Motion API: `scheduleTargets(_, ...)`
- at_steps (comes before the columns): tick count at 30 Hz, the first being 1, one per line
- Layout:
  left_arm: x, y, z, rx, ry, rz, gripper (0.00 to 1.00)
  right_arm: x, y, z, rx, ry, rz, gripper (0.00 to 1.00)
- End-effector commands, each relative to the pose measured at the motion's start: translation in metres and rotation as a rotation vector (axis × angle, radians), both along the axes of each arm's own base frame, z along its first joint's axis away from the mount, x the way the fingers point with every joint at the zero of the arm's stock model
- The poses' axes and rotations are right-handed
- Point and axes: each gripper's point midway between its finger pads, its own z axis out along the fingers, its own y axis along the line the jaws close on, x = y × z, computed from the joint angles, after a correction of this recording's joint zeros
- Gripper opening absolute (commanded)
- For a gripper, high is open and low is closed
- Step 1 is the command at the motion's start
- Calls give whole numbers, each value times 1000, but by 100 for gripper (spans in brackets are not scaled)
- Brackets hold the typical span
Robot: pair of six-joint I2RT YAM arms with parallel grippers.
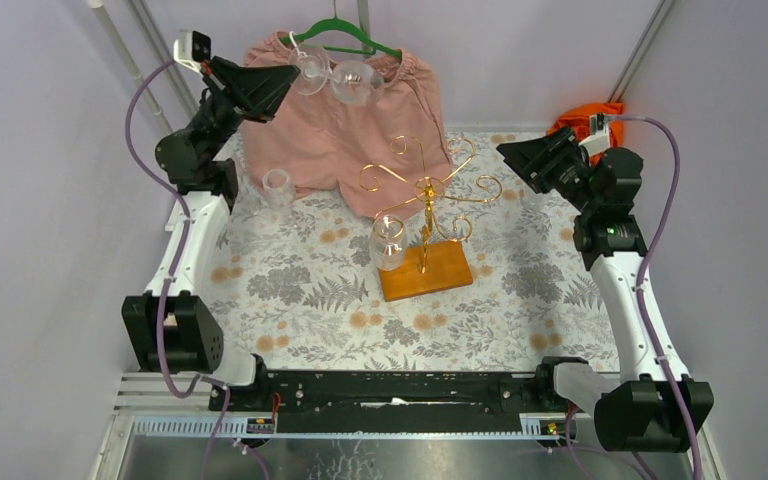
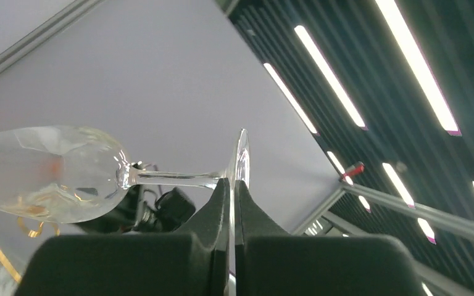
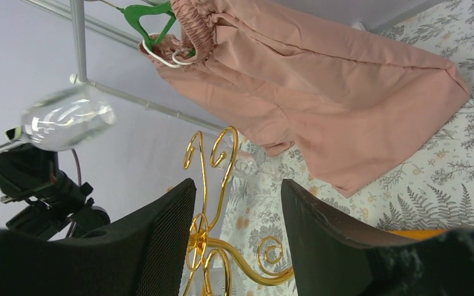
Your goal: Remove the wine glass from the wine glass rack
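Note:
The gold wine glass rack stands on its wooden base mid-table. A wine glass is held high above the back of the table, lying sideways and well clear of the rack. My left gripper is shut on the edge of its foot, with the bowl pointing away. Another wine glass hangs upside down from the rack's front-left arm. My right gripper is open beside the rack's right arm. Between its fingers there is nothing; the gold scrolls lie beyond them.
Pink shorts hang from a green hanger on a rail at the back, just behind the raised glass. A small clear cup stands on the floral cloth at left. An orange cloth sits in the back right corner.

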Motion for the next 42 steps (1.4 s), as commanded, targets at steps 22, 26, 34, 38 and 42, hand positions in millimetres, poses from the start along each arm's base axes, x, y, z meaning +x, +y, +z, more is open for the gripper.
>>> scheduleTargets(22, -94, -64, 44, -168, -426, -406, 0, -66, 34, 173, 455, -695, 652, 48)
scheduleTargets(26, -93, -65, 44, -175, -425, -406, 0, -72, 40, 179, 426, -710, 690, 48)
scheduleTargets(34, -85, -71, 43, -194, -404, -428, 0, -75, 59, 181, 464, -678, 768, 55)
scheduleTargets(38, -85, -74, 45, -205, -404, -446, 0, -69, 67, 177, 478, -651, 794, 55)
scheduleTargets(42, -88, -74, 50, -209, -421, -450, 0, -63, 70, 174, 484, -641, 799, 55)
